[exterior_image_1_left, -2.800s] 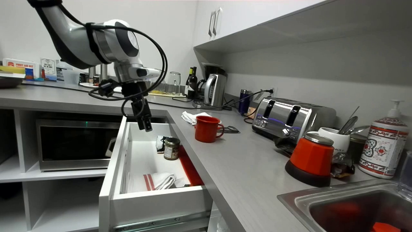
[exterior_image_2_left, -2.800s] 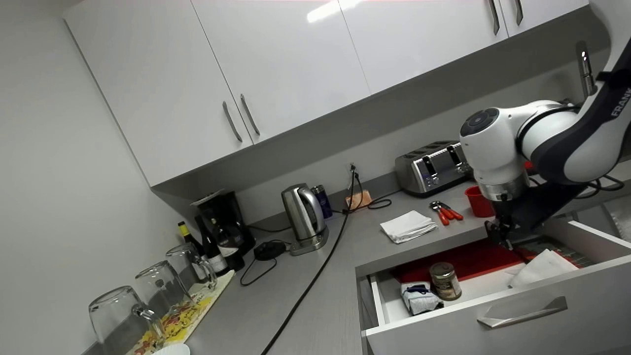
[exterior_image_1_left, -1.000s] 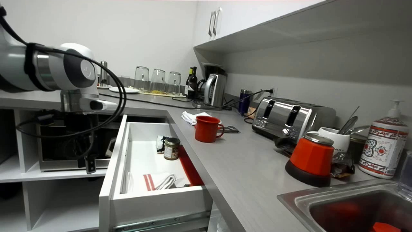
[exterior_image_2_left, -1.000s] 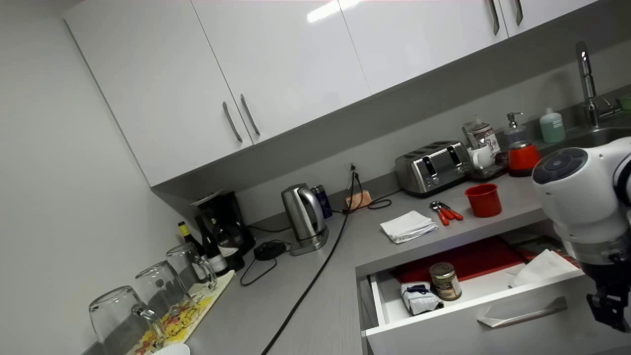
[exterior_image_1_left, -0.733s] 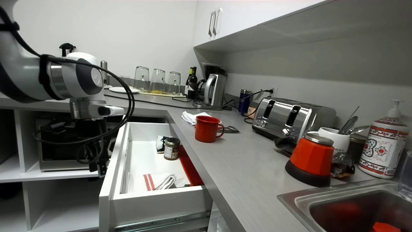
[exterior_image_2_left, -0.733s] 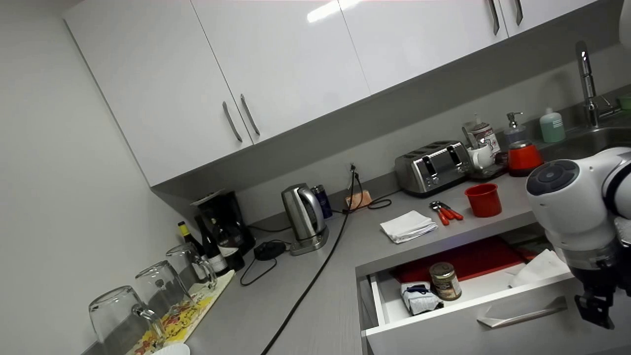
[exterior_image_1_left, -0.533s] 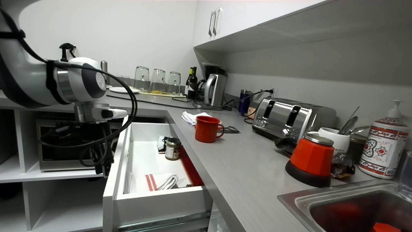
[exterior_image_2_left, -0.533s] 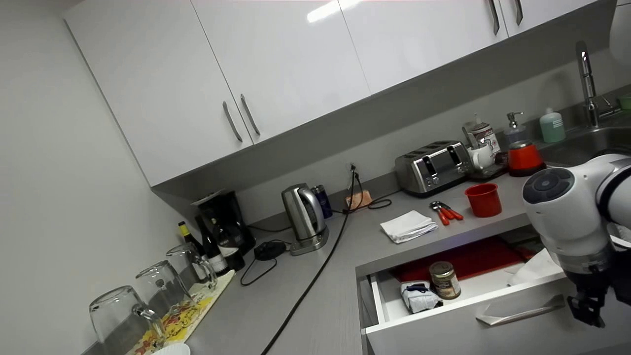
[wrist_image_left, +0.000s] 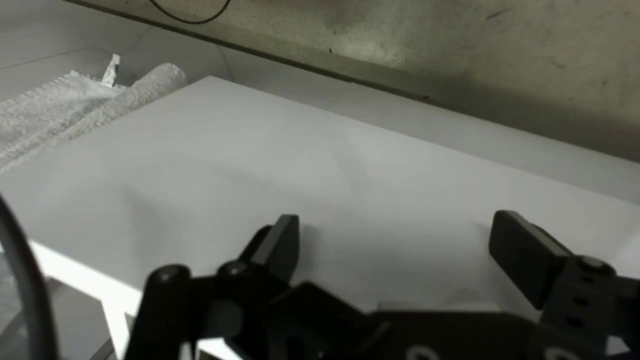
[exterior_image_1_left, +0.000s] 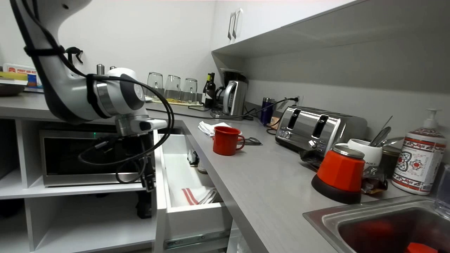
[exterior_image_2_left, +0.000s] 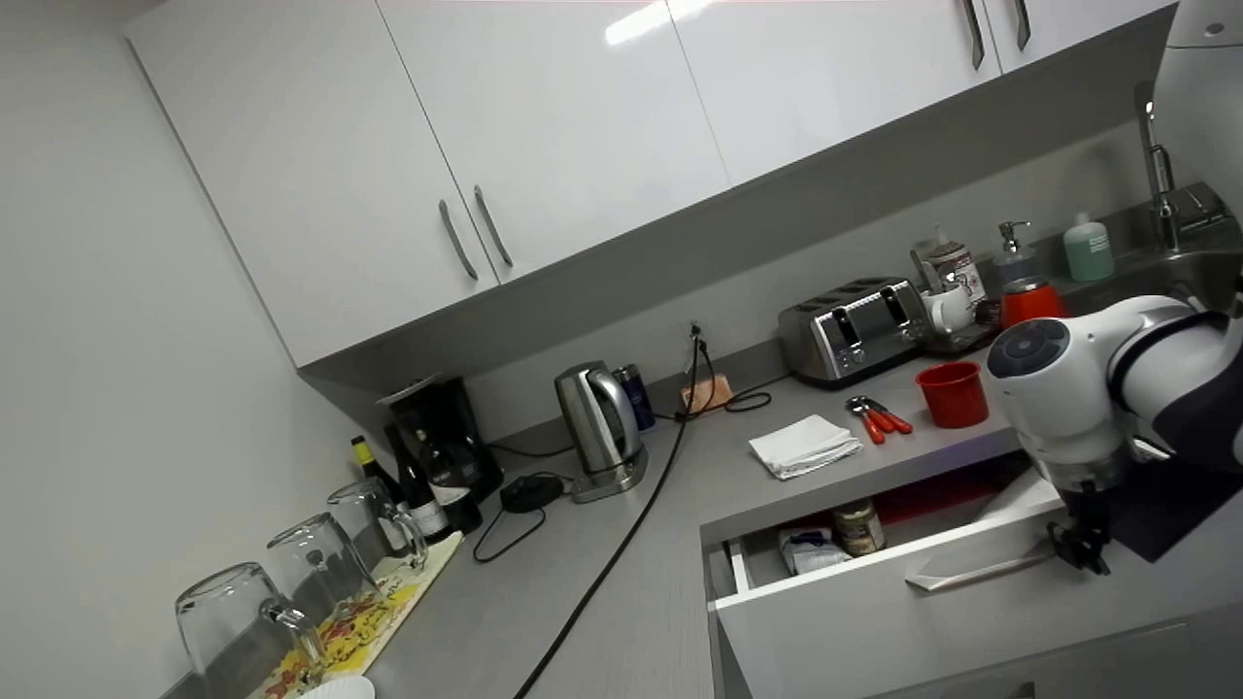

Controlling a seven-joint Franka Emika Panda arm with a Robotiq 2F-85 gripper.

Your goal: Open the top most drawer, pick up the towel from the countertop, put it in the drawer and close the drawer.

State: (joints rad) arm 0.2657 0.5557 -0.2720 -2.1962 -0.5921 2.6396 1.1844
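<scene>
The top most drawer (exterior_image_1_left: 160, 182) is partly open; its white front (exterior_image_2_left: 825, 636) and bar handle (exterior_image_2_left: 976, 575) show in an exterior view. The towel (exterior_image_1_left: 199, 195), white with red stripes, lies folded inside the drawer; its white part (exterior_image_2_left: 1020, 497) is partly hidden behind the drawer front. My gripper (exterior_image_1_left: 149, 184) is outside the drawer, close against its front, beside the right end of the handle (exterior_image_2_left: 1080, 553). In the wrist view its fingers (wrist_image_left: 395, 225) are wide apart with nothing between them, facing the white drawer front (wrist_image_left: 300, 150). I cannot tell whether they touch it.
A jar (exterior_image_2_left: 859, 527) and a small packet (exterior_image_2_left: 811, 550) are in the drawer. On the grey countertop (exterior_image_1_left: 246, 182) are another folded white cloth (exterior_image_2_left: 804, 447), a red mug (exterior_image_1_left: 226, 142) and red-handled pliers (exterior_image_2_left: 879, 419). A white textured cloth (wrist_image_left: 95, 105) shows beside the drawer front.
My gripper moved from above the drawer to outside its front, then toward the cabinet. The drawer slid partway inward with the towel inside. The countertop things stayed put.
</scene>
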